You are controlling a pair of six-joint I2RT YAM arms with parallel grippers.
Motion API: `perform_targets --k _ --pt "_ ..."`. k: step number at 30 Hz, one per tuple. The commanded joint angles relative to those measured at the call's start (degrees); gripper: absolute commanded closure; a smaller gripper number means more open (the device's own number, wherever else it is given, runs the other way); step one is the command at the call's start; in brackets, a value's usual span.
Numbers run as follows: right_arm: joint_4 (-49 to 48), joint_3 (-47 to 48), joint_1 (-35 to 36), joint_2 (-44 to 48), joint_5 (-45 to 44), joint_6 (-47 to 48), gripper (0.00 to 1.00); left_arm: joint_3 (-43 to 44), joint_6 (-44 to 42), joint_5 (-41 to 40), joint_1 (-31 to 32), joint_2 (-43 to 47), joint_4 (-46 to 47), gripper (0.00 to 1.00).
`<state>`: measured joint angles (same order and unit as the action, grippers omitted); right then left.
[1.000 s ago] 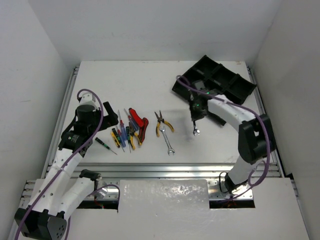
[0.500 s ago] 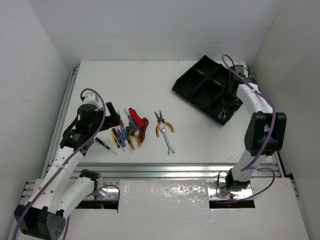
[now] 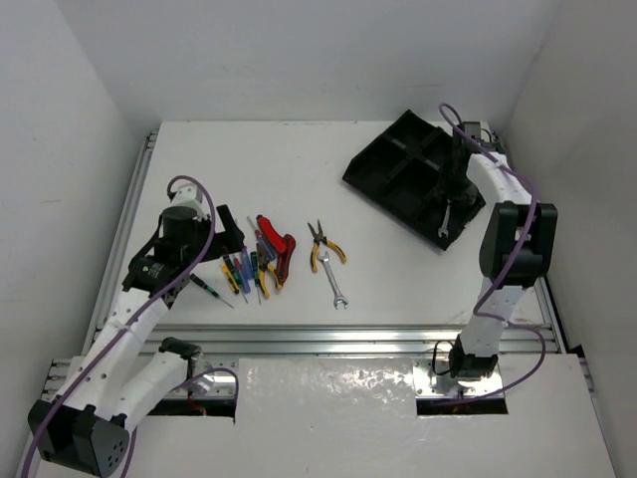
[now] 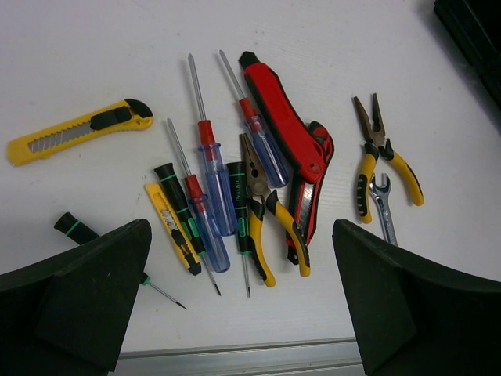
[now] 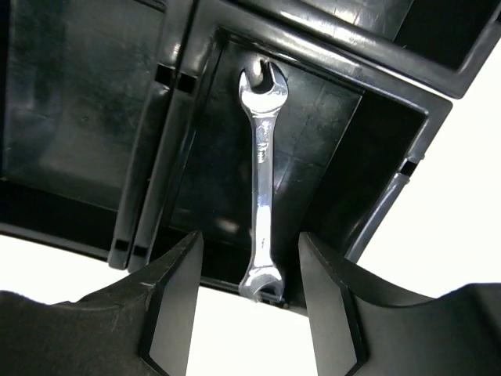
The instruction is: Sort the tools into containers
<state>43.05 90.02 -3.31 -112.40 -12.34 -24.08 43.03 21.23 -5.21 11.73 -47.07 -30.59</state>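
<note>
Now the right gripper [image 5: 248,247] hangs with fingers apart over the silver wrench [image 5: 262,180], lying free in a corner compartment of the black tray [image 5: 78,117] (placed, I judge), while the left gripper [image 4: 241,235], also spread, hovers above the unsorted screwdrivers [image 4: 213,184].

Wrench [image 5: 262,196]: polished metal, mirror-glossy, smooth.
Tray [image 5: 78,94]: black plastic, smooth, semi-gloss, dull reflections on floor.
Table [image 4: 313,47]: white, matt, smooth.
Screwdrivers [image 4: 217,188]: translucent blue plastic handles, bright metal shafts.
Yellow-handled pliers [image 4: 363,182]: glossy plastic grips, dull grey metal jaws.
Red-and-black utility knives: satin red plastic.
Utility knife [image 4: 78,131]: yellow plastic, ridged black slider.
Rail [image 4: 235,356] at near edge: brushed metal.
</note>
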Motion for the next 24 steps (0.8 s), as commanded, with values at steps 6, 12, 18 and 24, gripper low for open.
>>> perform_targets --k 6,12,18,24 --pt "1.2 0.4 10.1 12.2 -0.7 1.6 0.45 0.7 -0.6 -0.4 0.7 0.6 2.5 0.0" --pt "-8.5 -17.4 32.5 18.9 -1.2 -2.4 0.49 1.5 2.7 -9.3 0.5 3.1 0.3 0.0" --pt "-9.7 -16.9 46.8 11.4 -3.7 -7.1 0.53 1.3 3.6 -11.0 0.5 5.6 -0.1 0.0" --pt "-7.8 -13.1 50.5 2.6 -4.4 -8.8 0.53 1.4 3.8 -11.4 0.6 6.2 -0.4 0.0"
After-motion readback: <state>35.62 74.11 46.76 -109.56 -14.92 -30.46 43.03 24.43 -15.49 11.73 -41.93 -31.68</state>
